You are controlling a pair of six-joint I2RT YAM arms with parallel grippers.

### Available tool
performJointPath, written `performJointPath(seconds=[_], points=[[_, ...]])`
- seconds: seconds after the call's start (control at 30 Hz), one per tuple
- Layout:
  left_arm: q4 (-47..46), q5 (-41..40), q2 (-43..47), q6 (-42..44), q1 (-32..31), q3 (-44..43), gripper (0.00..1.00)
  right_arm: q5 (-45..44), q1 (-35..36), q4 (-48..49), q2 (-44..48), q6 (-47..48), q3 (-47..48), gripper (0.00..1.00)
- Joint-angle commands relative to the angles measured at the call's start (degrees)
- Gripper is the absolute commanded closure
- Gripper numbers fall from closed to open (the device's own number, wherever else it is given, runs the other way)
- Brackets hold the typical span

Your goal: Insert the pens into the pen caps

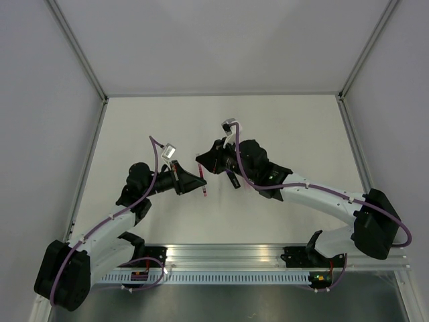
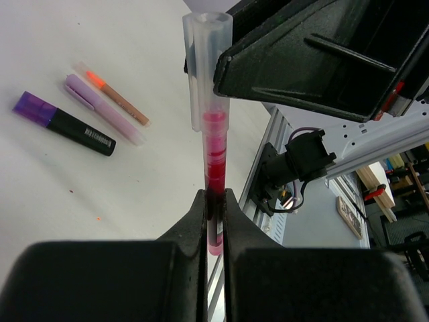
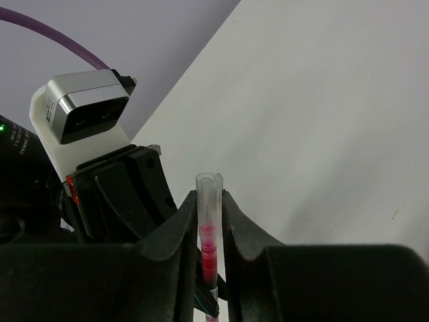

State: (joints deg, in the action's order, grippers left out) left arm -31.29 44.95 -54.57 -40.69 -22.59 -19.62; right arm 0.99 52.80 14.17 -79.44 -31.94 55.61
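Within left pincer (image 2: 215,199), red pen (image 2: 215,157).

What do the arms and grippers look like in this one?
The left arm and right arm have white links, black joints, and a purple cable along each. The left gripper and right gripper are black with wedge-shaped fingers. A silver camera sits on each wrist.

Bright, even light, soft shadows, blurred close foreground.

White arm links (image 1: 315,191), black joints (image 1: 375,225), black left pincer (image 2: 214,198), purple cables (image 3: 40,29).
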Motion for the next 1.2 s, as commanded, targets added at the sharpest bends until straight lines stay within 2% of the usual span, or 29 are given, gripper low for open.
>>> performJointPath(seconds=[0.0, 0.03, 0.1, 0.23, 0.47, 0.67, 0.87, 0.93, 0.97, 1.0, 1.07, 1.1, 1.17], points=[[-3.96, -0.74, 1.22, 0.70, 0.18, -0.95, 0.98, -0.20, 1.35, -1.17, 0.77, -0.40, -0.69, 0.76], [-3.87, -0.83, 1.04, 0.70, 0.18, -0.95, 0.98, -0.64, 1.35, -1.25, 0.95, -0.31, -0.42, 0.68], [-3.78, -0.83, 0.95, 0.78, 0.18, -1.04, 0.98, -2.22, 1.35, -1.69, 1.13, 0.39, 0.89, 0.59], [-3.87, -0.56, 0.86, 0.70, 0.09, -1.04, 0.98, -3.54, 1.35, -2.92, 0.86, 1.44, 3.35, 0.50], [-3.87, -0.48, 1.22, 0.52, 0.18, -1.13, 0.98, -4.51, 1.35, -6.26, -1.06, 3.64, 8.63, 0.44], [-4.04, -0.21, 1.22, 0.52, 0.18, -1.04, 0.98, -4.95, 1.34, -7.67, -2.91, 3.99, 11.88, 0.46], [-4.31, -0.21, 1.39, 0.43, 0.18, -0.95, 0.98, -4.42, 1.35, -9.25, -3.79, 4.52, 11.54, 0.50], [-4.40, -0.21, 1.30, 0.43, 0.18, -0.95, 0.98, -4.33, 1.43, -9.78, -3.71, 4.96, 11.01, 0.60], [-4.40, -0.21, 1.22, 0.43, 0.18, -0.86, 0.98, -4.33, 1.35, -10.04, -3.62, 5.14, 10.92, 0.68], [-4.40, -0.30, 1.13, 0.43, 0.18, -0.95, 0.98, -4.16, 1.35, -10.22, -3.44, 5.31, 10.48, 0.82], [-4.40, -0.30, 1.13, 0.43, 0.18, -0.95, 0.98, -2.50, 1.35, -9.69, -2.83, 5.31, 9.43, 0.95], [-4.40, -0.30, 1.13, 0.35, 0.18, -0.86, 0.98, -2.14, 1.35, -9.69, -2.57, 5.31, 8.29, 1.00], [-4.66, -0.30, 1.22, 0.17, 0.18, -0.86, 0.98, -1.35, 1.35, -9.78, -1.95, 5.23, 7.06, 1.00]])
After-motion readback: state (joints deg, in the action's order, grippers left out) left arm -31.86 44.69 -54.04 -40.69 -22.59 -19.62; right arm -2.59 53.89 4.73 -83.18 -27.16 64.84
